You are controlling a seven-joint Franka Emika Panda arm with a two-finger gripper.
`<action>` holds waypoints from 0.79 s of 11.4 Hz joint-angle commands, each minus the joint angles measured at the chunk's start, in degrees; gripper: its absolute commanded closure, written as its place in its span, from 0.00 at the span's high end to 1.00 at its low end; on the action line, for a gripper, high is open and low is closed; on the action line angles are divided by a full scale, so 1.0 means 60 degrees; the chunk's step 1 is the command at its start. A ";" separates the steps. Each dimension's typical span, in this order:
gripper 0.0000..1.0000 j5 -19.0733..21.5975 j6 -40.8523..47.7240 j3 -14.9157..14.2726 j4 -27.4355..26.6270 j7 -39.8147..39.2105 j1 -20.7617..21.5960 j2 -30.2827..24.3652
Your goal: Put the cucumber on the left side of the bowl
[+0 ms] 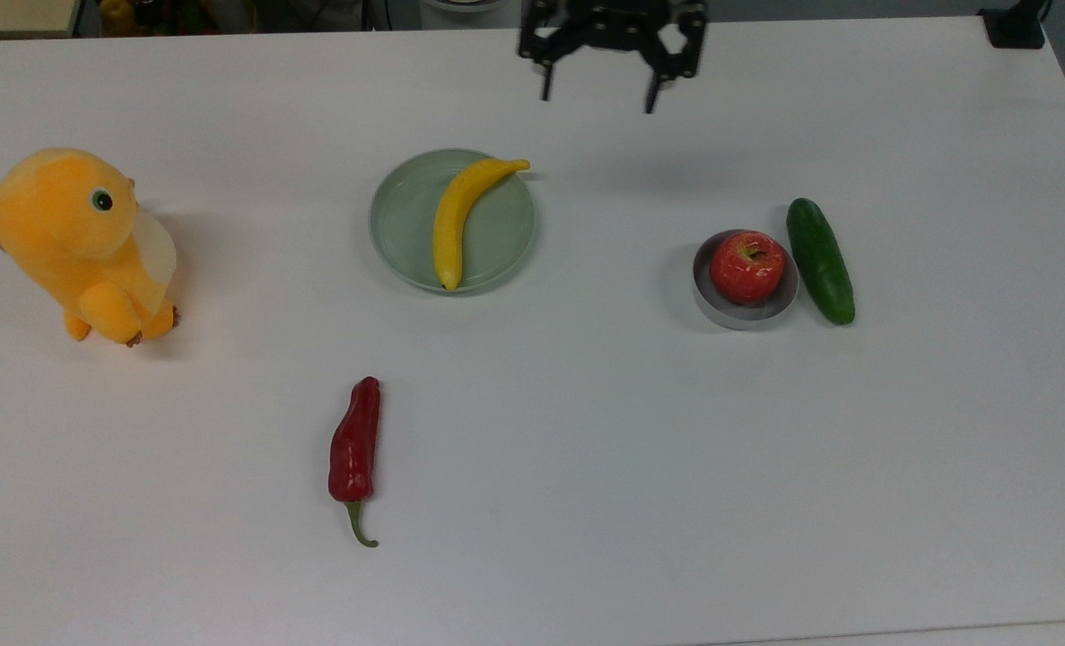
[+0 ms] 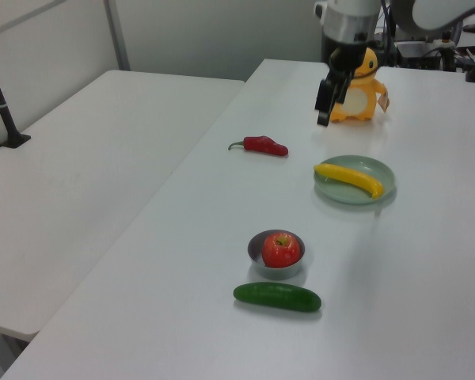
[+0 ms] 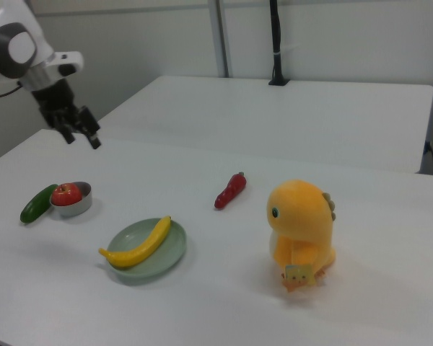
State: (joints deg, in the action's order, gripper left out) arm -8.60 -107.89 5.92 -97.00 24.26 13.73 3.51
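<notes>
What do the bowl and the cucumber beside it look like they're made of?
The bowl looks like metal: grey, low straight walls, dull sheen. The cucumber is smooth, dark green and evenly glossy, so possibly a plastic replica, though real produce can't be ruled out. The apple in the bowl shines similarly.

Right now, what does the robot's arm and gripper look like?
The gripper is black, with a linkage frame and two thin dark fingers. Above it in the right view, the arm is glossy white with a round grey joint cap.
</notes>
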 commanded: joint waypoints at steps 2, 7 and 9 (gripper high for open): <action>1.00 0.1122 0.0197 -0.0882 -0.0284 -0.1226 -0.0983 -0.0482; 1.00 0.1198 0.0388 -0.1221 -0.0299 -0.1641 -0.1044 -0.0423; 1.00 0.1213 0.0359 -0.1221 -0.0313 -0.1656 -0.1058 -0.0409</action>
